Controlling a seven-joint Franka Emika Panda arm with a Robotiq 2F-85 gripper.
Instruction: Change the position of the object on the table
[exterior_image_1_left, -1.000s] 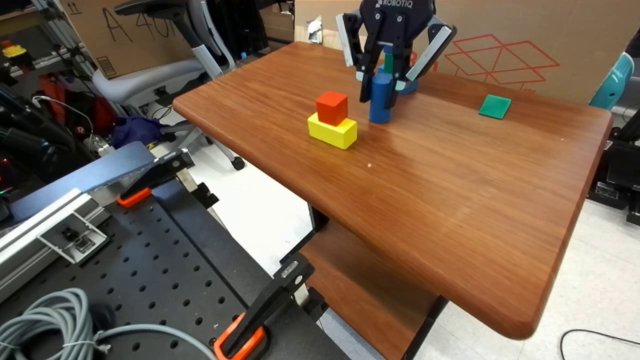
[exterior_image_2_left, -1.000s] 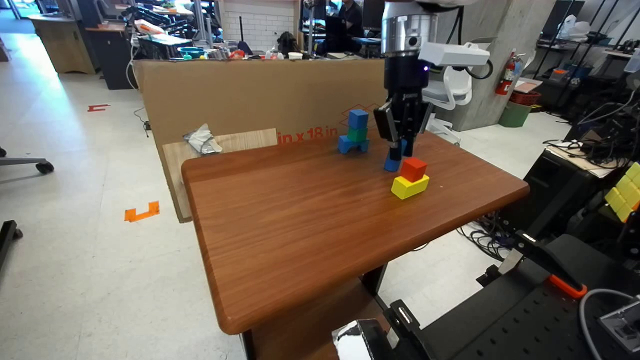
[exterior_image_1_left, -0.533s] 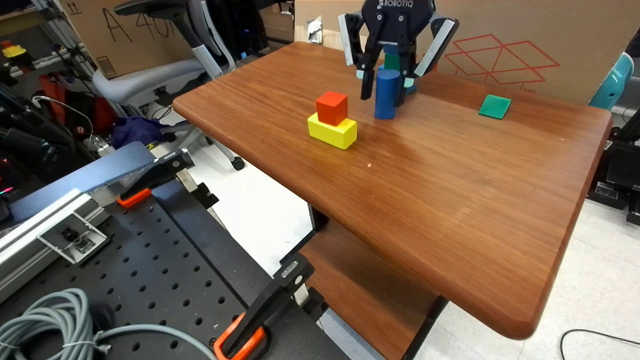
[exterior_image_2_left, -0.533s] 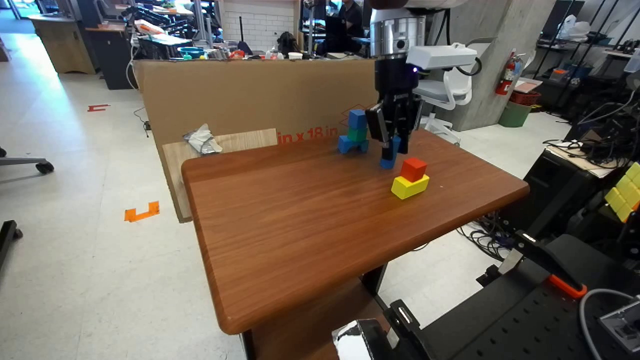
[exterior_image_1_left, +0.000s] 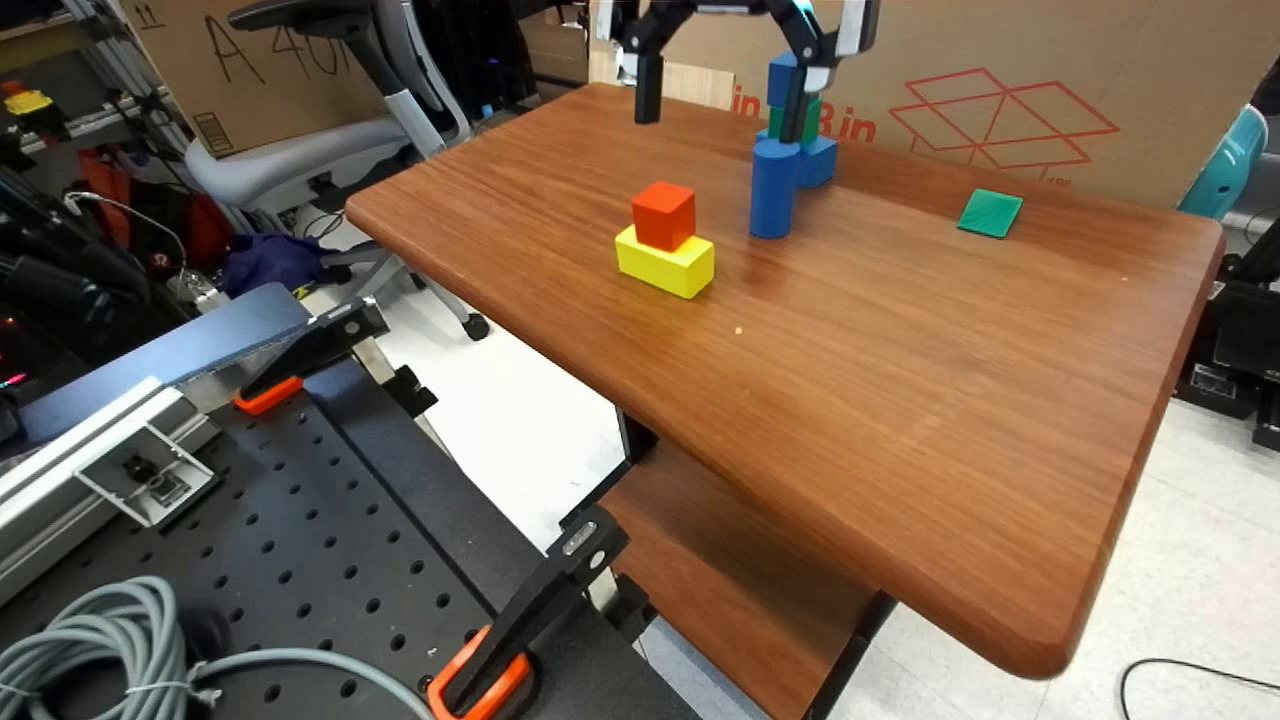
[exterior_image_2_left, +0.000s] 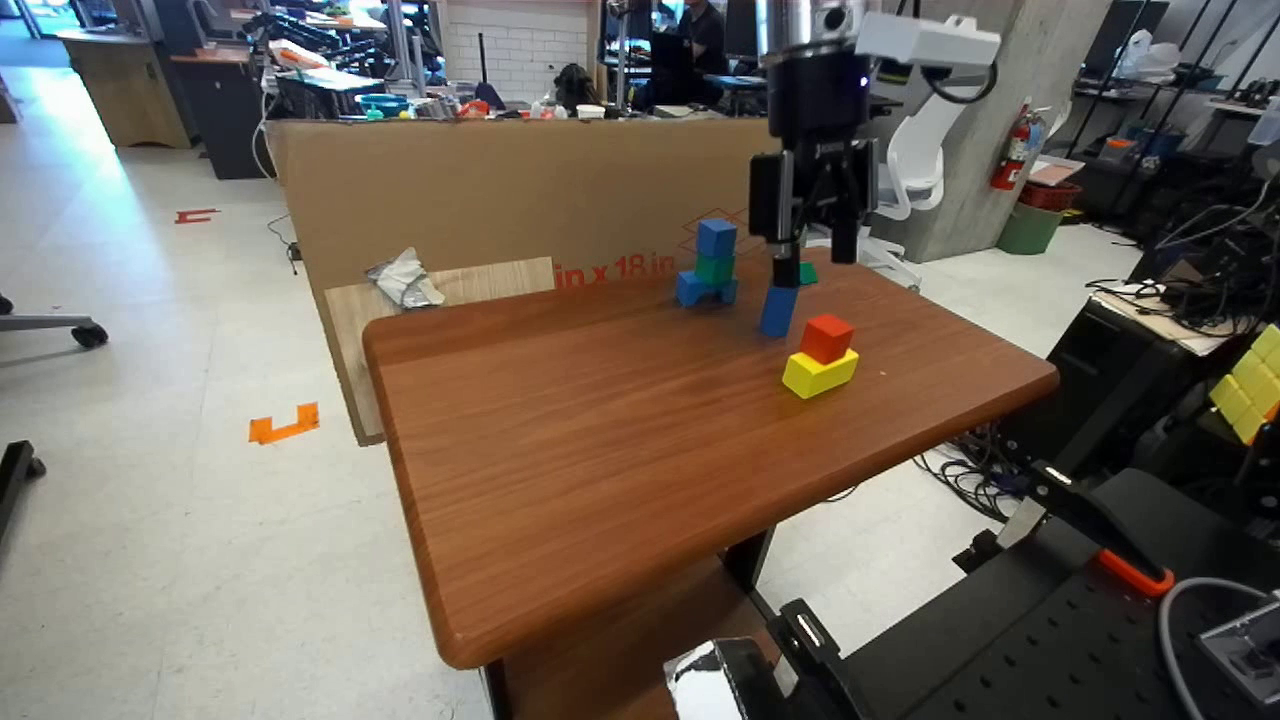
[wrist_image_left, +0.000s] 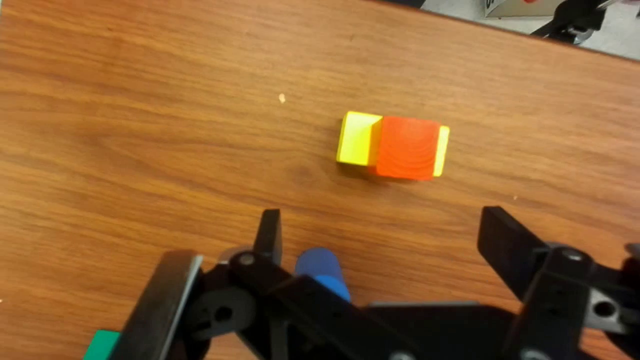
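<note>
A blue cylinder stands upright on the wooden table, in front of a stack of blue and green blocks. My gripper hangs above the table with its fingers wide apart and nothing held between them. One finger overlaps the back stack in that exterior view, just over the cylinder's top. In the wrist view the blue cylinder shows near the left finger, partly hidden by the gripper's linkage. A red cube rests on a yellow block close by; both show in all views.
Behind the cylinder, the stack has a blue cube over a green block on a blue arch-shaped base. A flat green piece lies towards the back edge. A cardboard sheet stands behind the table.
The blue cylinder was between the closed fingers, shifted slightly towards the back, and was then let go. My gripper has opened wide and risen off it. The other blocks have not moved.
</note>
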